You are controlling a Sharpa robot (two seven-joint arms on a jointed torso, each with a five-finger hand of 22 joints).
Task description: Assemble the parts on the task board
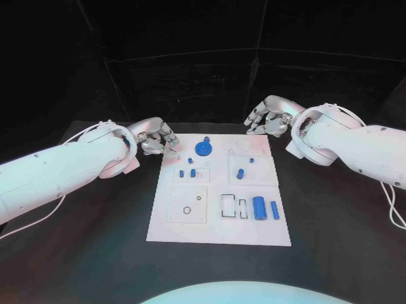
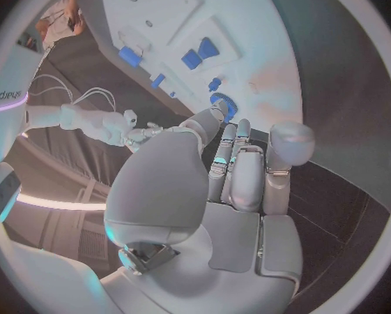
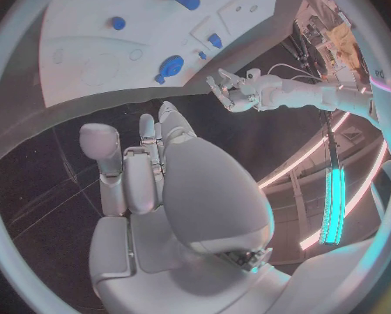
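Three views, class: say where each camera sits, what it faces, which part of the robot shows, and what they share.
Head view: on the robot's head, looking down at the task board; left hand and right hand show, with their arms.
Left wrist view: behind the left hand, facing the board.
Right wrist view: behind the right hand, facing the board; the left hand shows beyond.
Shared: the board and the blue round part.

Matt white task board [image 1: 219,231], glossy blue plastic-looking parts [image 1: 258,207], matt black table [image 1: 93,240]
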